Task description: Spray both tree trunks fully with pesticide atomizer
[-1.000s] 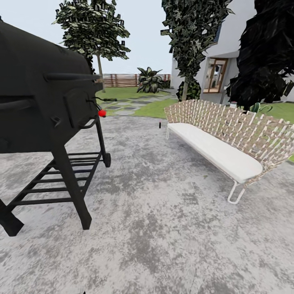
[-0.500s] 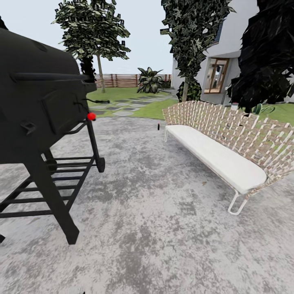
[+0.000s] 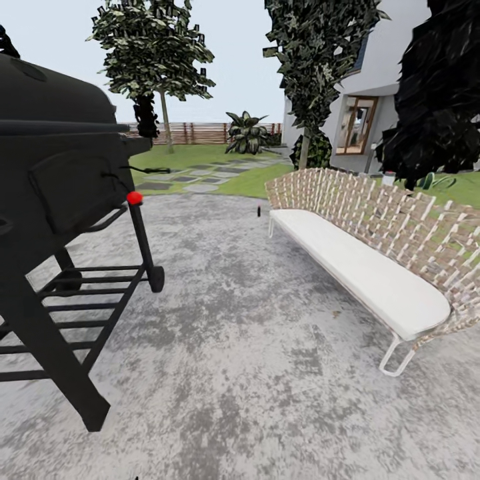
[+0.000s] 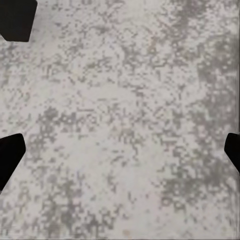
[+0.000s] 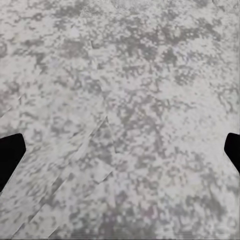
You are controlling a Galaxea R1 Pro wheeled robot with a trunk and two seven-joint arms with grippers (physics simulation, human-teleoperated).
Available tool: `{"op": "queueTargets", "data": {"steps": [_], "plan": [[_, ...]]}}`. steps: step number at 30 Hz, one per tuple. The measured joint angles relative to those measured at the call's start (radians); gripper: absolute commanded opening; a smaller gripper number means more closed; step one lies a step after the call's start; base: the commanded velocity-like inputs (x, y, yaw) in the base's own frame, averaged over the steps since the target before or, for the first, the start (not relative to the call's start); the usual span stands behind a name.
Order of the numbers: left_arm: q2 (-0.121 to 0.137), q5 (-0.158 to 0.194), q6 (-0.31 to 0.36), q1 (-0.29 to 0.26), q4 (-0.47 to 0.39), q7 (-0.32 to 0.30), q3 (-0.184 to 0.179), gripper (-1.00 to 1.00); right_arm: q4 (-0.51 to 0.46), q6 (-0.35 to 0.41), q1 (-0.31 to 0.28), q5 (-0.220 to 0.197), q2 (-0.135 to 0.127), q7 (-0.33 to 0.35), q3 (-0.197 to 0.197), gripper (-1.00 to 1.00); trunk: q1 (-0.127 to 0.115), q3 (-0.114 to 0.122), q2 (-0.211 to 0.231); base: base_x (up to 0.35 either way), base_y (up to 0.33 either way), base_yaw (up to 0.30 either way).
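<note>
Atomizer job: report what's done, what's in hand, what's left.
Done: nothing shows as finished. The left gripper and right gripper are open over bare grey paving, holding nothing. In hand: the robot is on the patio between a black grill and a woven bench. Left: pick up the atomizer and spray both trunks; one tree stands far ahead.

Patio furniture on mottled grey paving

A black barrel grill (image 3: 53, 193) on a slatted-shelf stand, with a red knob (image 3: 135, 197) at its side and a small wheel (image 3: 156, 279) below, stands across open grey paving (image 3: 253, 373) from a woven bench (image 3: 393, 227) with a white cushion (image 3: 363, 270). A small dark post (image 3: 259, 211) stands near the bench's far end. Stepping stones (image 3: 200, 175) lead off toward a house door (image 3: 355, 125). The same speckled paving (image 4: 125, 125) lies beyond the jaws.
</note>
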Motion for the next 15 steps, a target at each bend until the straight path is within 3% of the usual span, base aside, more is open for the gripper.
{"op": "queueTargets", "data": {"steps": [15], "plan": [[0.0, 0.001, -0.001, 0.0, 0.0, 0.0, 0.001, 1.0, 0.001, -0.001, 0.0, 0.0, 0.001, -0.001, 0.0, 1.0, 0.0, 0.019, 0.0, 0.326, -0.112, 0.18]]}}
